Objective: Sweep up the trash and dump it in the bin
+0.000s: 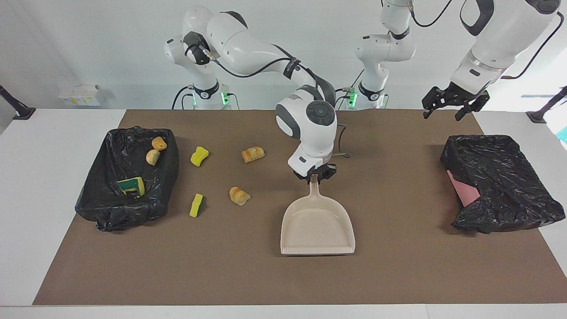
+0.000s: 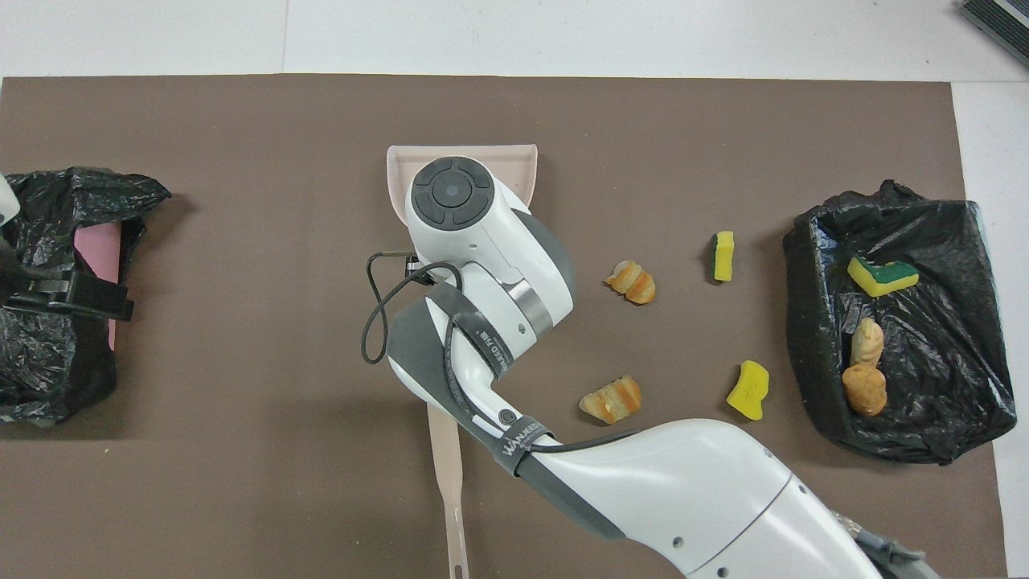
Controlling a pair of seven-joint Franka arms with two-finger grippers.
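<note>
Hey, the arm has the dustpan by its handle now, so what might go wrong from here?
1. The right gripper pinches only the handle end of the dustpan; the pan could twist in the grip.
2. Four trash pieces lie loose on the mat, like the bread chunk and the sponge bit; a pass could scatter them.
3. The brush lies partly under the right arm, awkward for the left gripper.

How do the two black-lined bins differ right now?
The bin at the right arm's end sits open and holds three trash pieces; the bin at the left arm's end shows no trash, only a pink patch, and its bag is rumpled over it. Both stand on the brown mat.
</note>
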